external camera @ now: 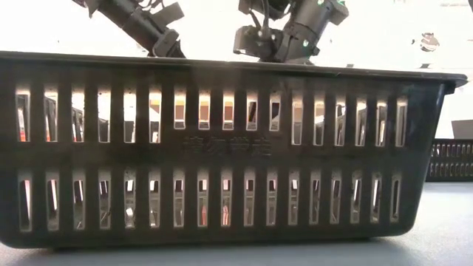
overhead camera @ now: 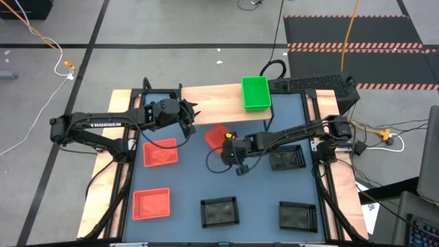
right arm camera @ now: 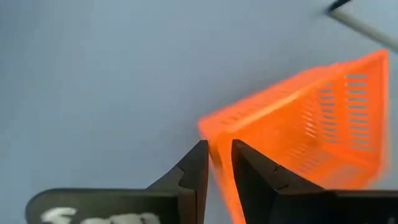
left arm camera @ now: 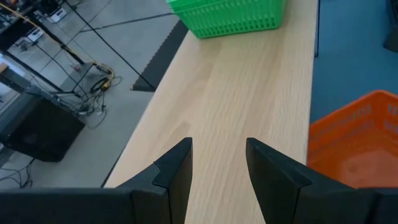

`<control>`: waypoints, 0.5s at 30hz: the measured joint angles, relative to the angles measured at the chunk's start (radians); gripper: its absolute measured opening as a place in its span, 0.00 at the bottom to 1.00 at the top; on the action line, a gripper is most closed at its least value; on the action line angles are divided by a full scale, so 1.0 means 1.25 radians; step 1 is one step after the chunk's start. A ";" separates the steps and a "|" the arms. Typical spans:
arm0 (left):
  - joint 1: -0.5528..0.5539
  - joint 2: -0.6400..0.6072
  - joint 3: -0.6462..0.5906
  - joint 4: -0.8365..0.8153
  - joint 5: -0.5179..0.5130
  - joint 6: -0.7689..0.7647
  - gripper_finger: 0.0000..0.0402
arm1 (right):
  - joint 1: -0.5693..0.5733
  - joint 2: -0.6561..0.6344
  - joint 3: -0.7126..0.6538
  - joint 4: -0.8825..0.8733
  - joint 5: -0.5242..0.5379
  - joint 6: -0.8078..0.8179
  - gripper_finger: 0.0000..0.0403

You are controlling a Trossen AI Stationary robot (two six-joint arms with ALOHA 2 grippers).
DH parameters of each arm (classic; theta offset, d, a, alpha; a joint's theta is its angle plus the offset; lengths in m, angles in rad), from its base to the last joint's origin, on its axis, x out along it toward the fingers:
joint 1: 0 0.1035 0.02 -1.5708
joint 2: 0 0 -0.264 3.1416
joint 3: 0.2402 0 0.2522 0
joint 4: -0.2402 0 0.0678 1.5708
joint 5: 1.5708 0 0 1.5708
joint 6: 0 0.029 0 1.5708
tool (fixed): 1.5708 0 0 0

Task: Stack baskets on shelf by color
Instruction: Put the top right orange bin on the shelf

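Note:
The wooden shelf (overhead camera: 212,99) stands at the table's far edge, with a green basket (overhead camera: 255,94) resting on its right end. My left gripper (overhead camera: 191,113) is open and empty above the shelf's left part, its fingers (left arm camera: 180,162) over bare wood (left arm camera: 249,93). My right gripper (overhead camera: 225,144) is shut on a red basket (overhead camera: 216,136) in front of the shelf's middle. Two more red baskets (overhead camera: 160,153) (overhead camera: 151,204) lie flat on the table's left. Three black baskets (overhead camera: 287,159) (overhead camera: 218,211) (overhead camera: 296,215) lie on the right and near side. My right gripper pinches a wall of the red basket (right arm camera: 217,163) between its two fingers, close to one corner. The basket (right arm camera: 311,118) is lifted clear of the tabletop and is tilted, slanting away from the fingers toward the shelf.
In the low view a black basket (external camera: 222,148) stands right in front of the camera and hides most of the table. Both arms (external camera: 148,29) (external camera: 295,33) show above it. The shelf's left and middle parts are bare wood. Cables lie on the floor beyond.

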 joint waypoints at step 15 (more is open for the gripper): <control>-0.015 0.000 0.000 0.035 -0.004 -0.033 0.38 | -0.005 0.000 -0.005 -0.053 -0.013 -0.115 0.38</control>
